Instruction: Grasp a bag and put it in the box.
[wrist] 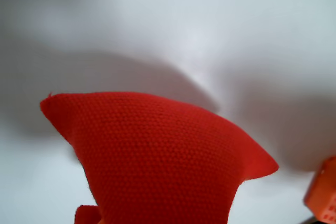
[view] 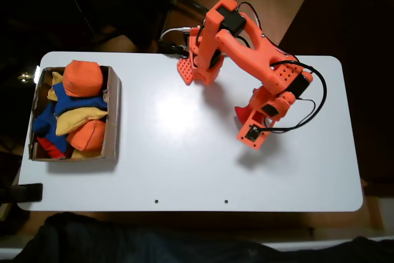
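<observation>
- The brown cardboard box [view: 113, 115] held a soft pile of orange, blue and yellow beanbags [view: 77, 112].
- The woven red bag [wrist: 157, 156] was held in the gripper [view: 246, 121], far right of the box.

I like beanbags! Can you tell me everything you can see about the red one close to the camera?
The bag is bright red, made of woven cloth with a fine bumpy weave. It looks softly stuffed, bulging in the middle, with pointed corners sticking out to the left and right in the wrist view. It sits very close to the camera, above the white table, where its shadow falls. An orange part of the arm's base shows at the lower right corner. The gripper holds the bag.
</observation>
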